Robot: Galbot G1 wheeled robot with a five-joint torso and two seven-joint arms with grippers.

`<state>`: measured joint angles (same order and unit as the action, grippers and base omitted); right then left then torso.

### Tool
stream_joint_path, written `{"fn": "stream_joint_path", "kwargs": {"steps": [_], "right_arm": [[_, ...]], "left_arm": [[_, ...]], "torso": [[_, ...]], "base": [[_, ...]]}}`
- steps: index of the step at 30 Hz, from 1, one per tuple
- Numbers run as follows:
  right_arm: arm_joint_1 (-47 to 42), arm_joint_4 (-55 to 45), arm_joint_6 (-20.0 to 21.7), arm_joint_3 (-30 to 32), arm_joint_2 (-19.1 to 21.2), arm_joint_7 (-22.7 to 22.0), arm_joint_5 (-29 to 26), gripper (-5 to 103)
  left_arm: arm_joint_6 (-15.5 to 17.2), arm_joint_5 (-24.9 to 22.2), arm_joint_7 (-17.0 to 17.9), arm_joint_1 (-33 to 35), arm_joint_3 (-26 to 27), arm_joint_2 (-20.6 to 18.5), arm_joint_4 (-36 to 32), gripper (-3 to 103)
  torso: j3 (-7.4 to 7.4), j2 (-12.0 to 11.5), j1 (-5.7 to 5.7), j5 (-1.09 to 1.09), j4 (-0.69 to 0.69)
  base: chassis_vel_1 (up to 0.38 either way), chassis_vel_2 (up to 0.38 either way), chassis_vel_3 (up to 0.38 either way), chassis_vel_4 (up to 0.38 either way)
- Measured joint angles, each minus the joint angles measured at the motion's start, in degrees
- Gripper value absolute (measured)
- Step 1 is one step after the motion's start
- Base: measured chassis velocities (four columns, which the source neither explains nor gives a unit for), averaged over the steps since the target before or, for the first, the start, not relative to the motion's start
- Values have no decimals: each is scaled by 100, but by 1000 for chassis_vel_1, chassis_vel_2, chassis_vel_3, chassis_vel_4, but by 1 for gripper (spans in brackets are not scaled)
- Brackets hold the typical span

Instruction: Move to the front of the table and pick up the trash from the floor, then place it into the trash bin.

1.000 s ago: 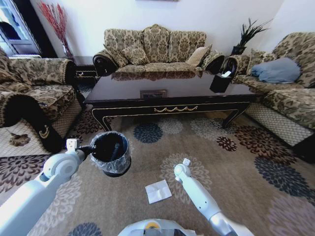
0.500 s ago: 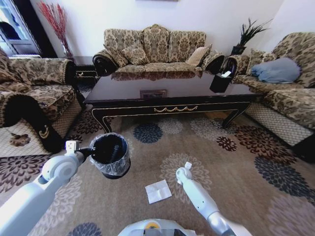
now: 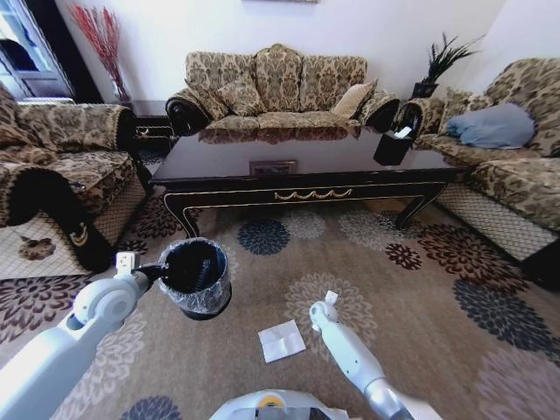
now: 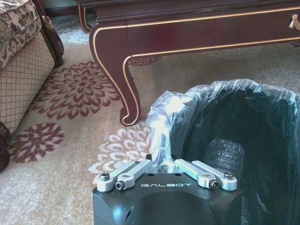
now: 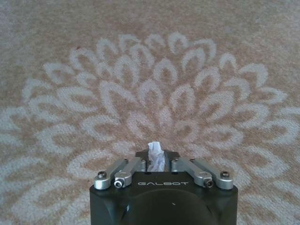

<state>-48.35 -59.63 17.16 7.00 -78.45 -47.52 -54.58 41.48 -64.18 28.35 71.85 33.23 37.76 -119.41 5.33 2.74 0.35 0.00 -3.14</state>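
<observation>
**Trash scrap between closing fingers above the carpet, bin gripped by its rim**

Trash counts two pieces here. One small white scrap (image 5: 155, 156) is between the closing fingers of the right gripper (image 5: 157, 161), which hangs over a pale flower pattern in the carpet (image 5: 70, 56). In the head view that same gripper (image 3: 328, 300) sits above the carpet with the white bit at its tip. One flat white square paper sheet (image 3: 281, 339) lies on the carpet just beside the right arm, between it and the bin.

One trash bin (image 3: 194, 275), round and black with a crinkly plastic liner, is on the robot's left side. The left gripper (image 4: 163, 165) is closed on the bin's lined rim (image 4: 161, 117), one finger inside, the other outside. In the head view the left gripper (image 3: 154, 270) meets the bin at its side.

One table (image 3: 297, 171) of dark glossy wood stands beyond the bin, its curved leg (image 4: 119, 70) near it. Three sofas ring the table.
</observation>
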Motion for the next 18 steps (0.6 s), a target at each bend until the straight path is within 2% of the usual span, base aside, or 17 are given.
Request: {"fn": "stream_joint_path", "kwargs": {"steps": [1,2,4,6,13,18], "right_arm": [[-20,-5,8,-6,13,-2,17,18],[-20,-5,8,-6,13,-2,17,18],[-46,-9,16,-20,28,-1,57,7],[-72,-19,19,-26,41,0,78,1],[-144,-136,16,-42,96,14,102,0],[-255,-688,-149,-138,269,153,115,0]], "left_arm": [[0,0,-1,-7,-9,8,0,3],[0,0,-1,-7,-9,8,0,3],[0,2,-4,-13,-28,20,0,3],[0,8,-4,-15,-41,29,0,3],[0,15,-4,-15,-54,45,1,3],[1,13,-5,-19,-101,65,-34,3]], "torso": [[0,0,0,0,-1],[0,0,0,0,-1],[1,0,0,0,-2],[0,0,0,1,-1],[1,0,0,0,-3],[2,-2,0,-1,-7]], "base": [[0,0,0,0],[0,0,0,0],[0,0,0,0],[0,0,0,0],[0,0,0,0],[0,0,0,0]]}}
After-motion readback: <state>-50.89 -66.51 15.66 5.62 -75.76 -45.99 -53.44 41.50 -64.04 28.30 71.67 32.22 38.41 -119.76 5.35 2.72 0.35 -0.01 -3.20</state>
